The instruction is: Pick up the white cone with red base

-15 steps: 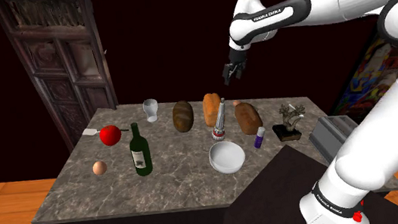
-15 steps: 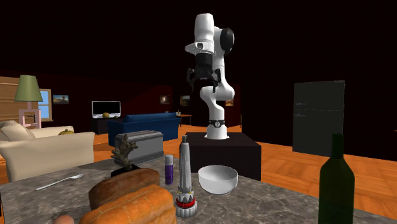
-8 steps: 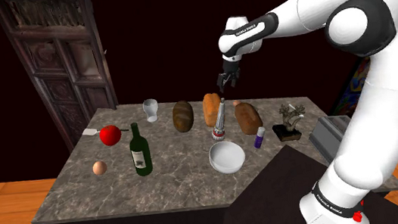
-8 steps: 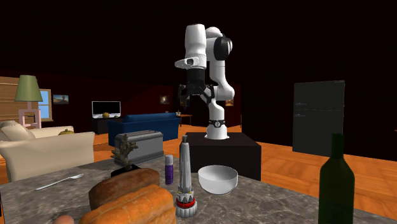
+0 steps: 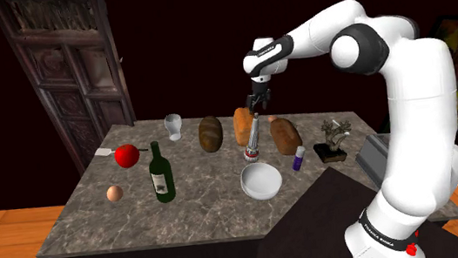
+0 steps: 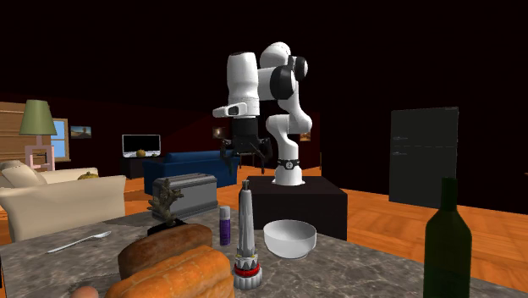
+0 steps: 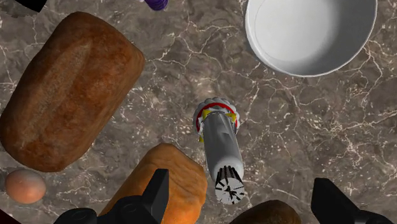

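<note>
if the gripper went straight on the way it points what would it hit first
The gripper would most likely meet the narrow top of the cone, which lies between its open fingers in the wrist view; depth is unclear.

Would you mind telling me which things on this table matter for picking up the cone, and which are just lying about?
For the job:
cone with red base
gripper, open above the cone

Lying about:
bread loaves
white bowl
green bottle
red apple
egg
glass
purple bottle
figurine
toaster
</note>
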Controlling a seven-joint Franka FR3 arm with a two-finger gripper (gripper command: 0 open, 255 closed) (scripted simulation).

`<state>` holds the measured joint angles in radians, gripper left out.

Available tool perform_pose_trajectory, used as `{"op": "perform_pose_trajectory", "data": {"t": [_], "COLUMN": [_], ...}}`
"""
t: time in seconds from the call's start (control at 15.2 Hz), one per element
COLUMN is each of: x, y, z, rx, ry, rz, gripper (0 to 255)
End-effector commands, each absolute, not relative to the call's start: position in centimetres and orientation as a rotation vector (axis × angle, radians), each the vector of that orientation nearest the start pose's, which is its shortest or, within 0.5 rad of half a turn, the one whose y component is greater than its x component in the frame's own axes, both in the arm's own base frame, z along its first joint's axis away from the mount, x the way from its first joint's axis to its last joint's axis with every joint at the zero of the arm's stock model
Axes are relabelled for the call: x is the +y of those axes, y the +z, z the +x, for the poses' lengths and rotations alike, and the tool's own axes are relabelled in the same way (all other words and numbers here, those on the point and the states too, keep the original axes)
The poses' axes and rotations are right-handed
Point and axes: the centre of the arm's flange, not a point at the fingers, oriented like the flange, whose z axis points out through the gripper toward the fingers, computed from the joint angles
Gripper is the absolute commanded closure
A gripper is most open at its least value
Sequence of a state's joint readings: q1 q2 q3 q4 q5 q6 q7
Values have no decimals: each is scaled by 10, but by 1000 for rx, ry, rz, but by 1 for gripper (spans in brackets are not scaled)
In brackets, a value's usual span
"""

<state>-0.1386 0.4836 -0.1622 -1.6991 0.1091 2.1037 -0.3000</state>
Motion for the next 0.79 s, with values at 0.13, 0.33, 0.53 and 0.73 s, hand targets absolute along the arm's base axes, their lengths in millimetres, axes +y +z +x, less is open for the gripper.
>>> {"op": "perform_pose_trajectory", "data": {"t": [0.13, 0.33, 0.53, 0.73], "x": [-184, -184, -184, -185], "y": [287, 271, 263, 263], "z": [643, 643, 643, 643], "rx": [74, 74, 74, 74], "ry": [106, 106, 106, 106], "rz": [-3100, -3100, -3100, -3100], "gripper": [0, 0, 0, 255]}}
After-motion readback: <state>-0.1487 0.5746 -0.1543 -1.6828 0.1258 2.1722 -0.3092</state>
